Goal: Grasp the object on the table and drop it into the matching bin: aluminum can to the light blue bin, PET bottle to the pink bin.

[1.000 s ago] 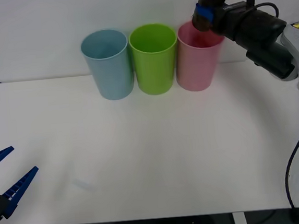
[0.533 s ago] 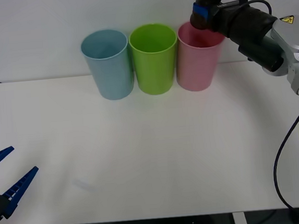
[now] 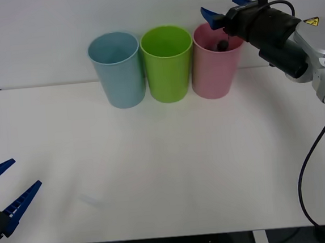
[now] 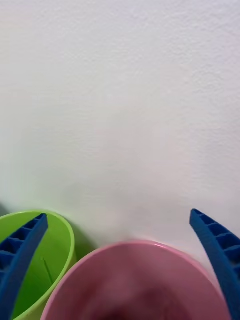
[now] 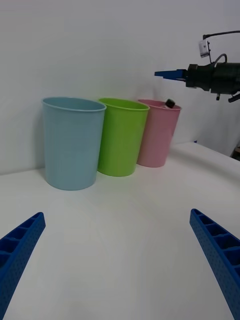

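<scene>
- The PET bottle shows as a dark cap at the mouth of the pink bin, at or just below the rim; in the left wrist view the cap pokes a little above the rim on its far side. Whether it is dropping or lodged against the wall cannot be told.
- The pink bin stands at the right end of the row at the back of the worktop, touching or just beside the lime green bin; the light blue bin is at the left end.
- The right gripper hovers just above the pink bin's rim, its jaws spread wide and holding nothing.
- The step in hand looks like the release. To do it well, I would keep the jaws wide and lift straight up, so neither finger catches the cap or nudges the rim and tips the bin against its neighbour.
- The arm should not swing toward the green bin while it is low.
- The left gripper is parked well above the worktop's near left edge, jaws apart and empty.
- A yellow warning sticker sits on the right arm; its mark is too small to read. No brand or label text is legible on the bottle or bins.
</scene>
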Robot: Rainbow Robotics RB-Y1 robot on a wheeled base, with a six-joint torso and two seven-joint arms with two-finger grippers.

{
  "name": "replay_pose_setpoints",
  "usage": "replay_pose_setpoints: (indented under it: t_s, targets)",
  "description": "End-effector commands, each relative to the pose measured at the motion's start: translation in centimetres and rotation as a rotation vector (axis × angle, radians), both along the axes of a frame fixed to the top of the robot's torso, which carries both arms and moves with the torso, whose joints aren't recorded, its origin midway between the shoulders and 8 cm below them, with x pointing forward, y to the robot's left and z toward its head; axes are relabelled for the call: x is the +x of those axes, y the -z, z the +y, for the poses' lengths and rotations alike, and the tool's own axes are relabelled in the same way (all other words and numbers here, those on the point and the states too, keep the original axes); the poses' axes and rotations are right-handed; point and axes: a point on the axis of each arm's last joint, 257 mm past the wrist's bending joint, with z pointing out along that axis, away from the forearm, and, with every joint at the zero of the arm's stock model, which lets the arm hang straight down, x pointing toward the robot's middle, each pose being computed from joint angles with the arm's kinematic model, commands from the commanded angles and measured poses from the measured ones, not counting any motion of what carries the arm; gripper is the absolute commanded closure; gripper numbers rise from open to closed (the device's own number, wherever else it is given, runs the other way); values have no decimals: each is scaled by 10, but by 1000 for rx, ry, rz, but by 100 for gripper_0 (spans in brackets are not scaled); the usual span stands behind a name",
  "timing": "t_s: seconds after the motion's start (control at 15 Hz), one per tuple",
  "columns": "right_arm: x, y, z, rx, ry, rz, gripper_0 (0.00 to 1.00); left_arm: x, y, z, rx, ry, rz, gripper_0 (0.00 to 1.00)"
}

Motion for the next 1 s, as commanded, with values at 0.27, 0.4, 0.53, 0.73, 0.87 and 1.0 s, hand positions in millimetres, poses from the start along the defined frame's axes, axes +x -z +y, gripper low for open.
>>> replay_pose_setpoints:
  t_s: [0.27,0.4,0.53,0.73,0.87,1.0]
  targets:
    - [-23,4,-7,-8,-21,-45,0,0,0,0,0,0,0,0]
    - [-38,6,-6,-22,-39,-69,0,0,0,0,0,0,0,0]
    - [-58,11,-6,-29,-56,-91,0,0,0,0,0,0,0,0]
    - [-94,24,-12,-49,-85,-110,0,0,0,0,0,0,0,0]
    - [-121,35,-14,-68,-127,-112,0,0,0,0,0,0,0,0]
    - [-143,45,-17,-90,-158,-114,0,0,0,0,0,0,0,0]
